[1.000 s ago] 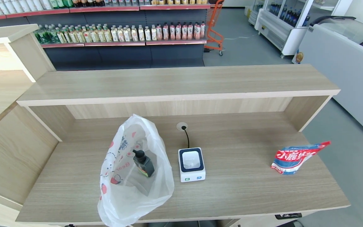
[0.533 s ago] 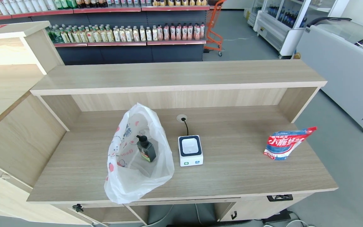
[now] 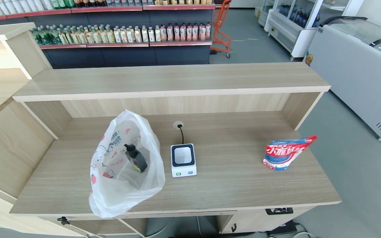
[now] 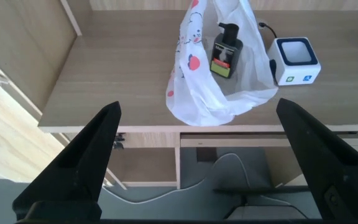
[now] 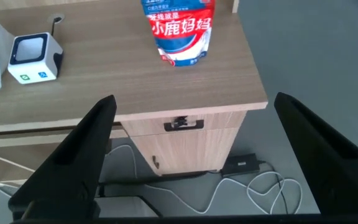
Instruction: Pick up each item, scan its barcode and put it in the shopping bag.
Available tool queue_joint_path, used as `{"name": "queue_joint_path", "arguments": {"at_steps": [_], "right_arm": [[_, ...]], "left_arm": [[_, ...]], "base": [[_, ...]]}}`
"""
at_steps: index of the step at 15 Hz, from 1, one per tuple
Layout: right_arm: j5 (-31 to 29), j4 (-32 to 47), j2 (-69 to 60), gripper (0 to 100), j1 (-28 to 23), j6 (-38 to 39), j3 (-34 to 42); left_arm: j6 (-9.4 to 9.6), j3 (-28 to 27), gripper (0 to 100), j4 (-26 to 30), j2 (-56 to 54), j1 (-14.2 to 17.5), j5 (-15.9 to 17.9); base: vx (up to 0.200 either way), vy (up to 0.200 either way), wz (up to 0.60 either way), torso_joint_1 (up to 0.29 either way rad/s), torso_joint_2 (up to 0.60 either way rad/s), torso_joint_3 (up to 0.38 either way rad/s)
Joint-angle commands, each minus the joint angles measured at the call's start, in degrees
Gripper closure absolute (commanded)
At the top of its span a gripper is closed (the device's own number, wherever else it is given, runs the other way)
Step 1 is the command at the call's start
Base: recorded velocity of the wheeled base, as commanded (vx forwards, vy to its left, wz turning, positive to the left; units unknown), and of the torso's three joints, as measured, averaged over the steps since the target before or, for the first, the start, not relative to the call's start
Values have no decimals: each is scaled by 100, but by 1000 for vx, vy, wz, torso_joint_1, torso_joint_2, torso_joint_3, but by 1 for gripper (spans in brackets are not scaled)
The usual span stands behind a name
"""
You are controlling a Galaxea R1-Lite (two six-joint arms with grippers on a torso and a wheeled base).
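Nothing on the counter [image 3: 230, 188] has changed place since a second ago; only the whole robot has moved along the counter, sliding the whole scene sideways. At the counter's right end stands the red-and-blue pouch [image 3: 284, 152], with large white characters on its red band. It is well apart from the white scanner [image 3: 183, 160] at the middle, with bare wood between them. The scanner's black cable [image 3: 181, 134] runs to a hole behind it. Just left of the scanner, the printed shopping bag [image 3: 111, 188] lies open with a dark pump bottle [image 3: 136, 159] inside. The left gripper [image 4: 197, 106] and right gripper [image 5: 194, 98] hang back from the counter's front edge, fingers spread wide and empty. Beyond the raised ledge [image 3: 170, 79] are drink shelves [image 3: 124, 34]
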State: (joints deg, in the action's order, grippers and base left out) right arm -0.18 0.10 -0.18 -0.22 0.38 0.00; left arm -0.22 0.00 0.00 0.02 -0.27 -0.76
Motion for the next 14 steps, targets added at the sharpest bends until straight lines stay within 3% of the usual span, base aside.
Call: {"name": "queue_joint_path", "arguments": {"at_steps": [1, 7, 9, 11, 12, 13, 14], "right_arm": [[1, -1, 18, 0, 13, -47, 0], [53, -10, 45, 0, 22, -82, -70], [449, 236, 1961, 0, 233, 569, -1907], [247, 78, 4589, 0, 127, 2203, -4087], [53, 148, 5230, 0, -4, 2740, -4641], [-342, 667, 6786, 0, -409, 4251, -5810], [-404, 1300, 7586, 0, -549, 4910, -6381]], "left_arm": [[-4, 0, 0, 0, -2, 0, -4], [-4, 0, 0, 0, -2, 0, -4], [-4, 0, 0, 0, -2, 0, -4], [-4, 0, 0, 0, -2, 0, -4], [-4, 0, 0, 0, -2, 0, -4], [-4, 0, 0, 0, -2, 0, -4], [-4, 0, 0, 0, -2, 0, -4]], "base": [[0, -200, 0, 2, 2, 2], [0, -200, 0, 5, 3, 2], [0, -200, 0, 0, 5, 2], [0, -100, 0, 1, 1, 1], [0, 0, 0, 0, 0, 0], [0, 0, 0, 0, 0, 0], [0, 0, 0, 0, 0, 0]]}}
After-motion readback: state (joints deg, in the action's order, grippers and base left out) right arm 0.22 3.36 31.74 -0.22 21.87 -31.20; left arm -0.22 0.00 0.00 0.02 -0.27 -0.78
